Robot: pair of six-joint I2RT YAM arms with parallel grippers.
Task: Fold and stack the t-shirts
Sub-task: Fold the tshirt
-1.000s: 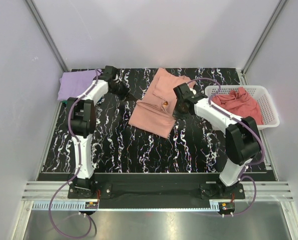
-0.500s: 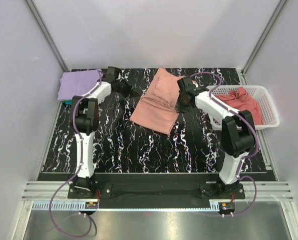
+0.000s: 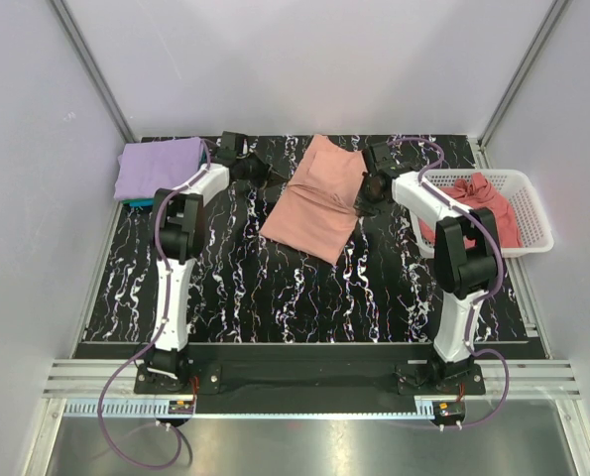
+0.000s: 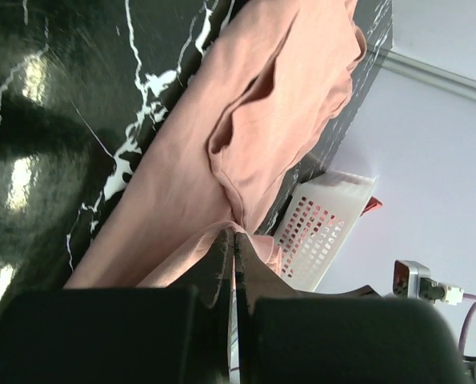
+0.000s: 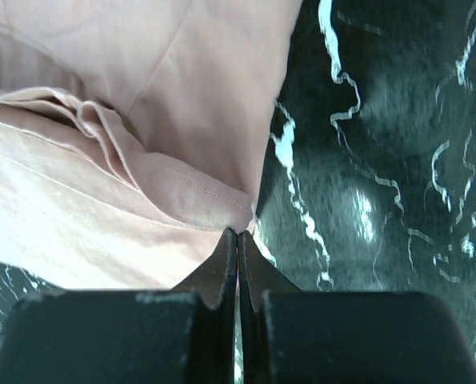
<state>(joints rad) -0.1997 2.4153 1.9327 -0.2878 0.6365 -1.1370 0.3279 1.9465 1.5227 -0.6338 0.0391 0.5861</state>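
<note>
Stretching low, both arms flank the creased salmon-pink cloth t-shirt (image 3: 314, 203). Left gripper (image 4: 234, 234) and right gripper (image 5: 238, 234) each clamp its edge tightly.

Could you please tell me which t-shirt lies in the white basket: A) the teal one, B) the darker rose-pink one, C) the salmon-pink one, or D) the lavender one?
B: the rose-pink t-shirt lies bunched in the white basket, while the salmon-pink t-shirt lies spread on the table.

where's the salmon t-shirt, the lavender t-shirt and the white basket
salmon t-shirt (image 3: 314, 203), top external view, middle of the cloth
lavender t-shirt (image 3: 156, 169), top external view, centre of its folded top
white basket (image 3: 532, 208), top external view, right-hand lattice wall
</note>
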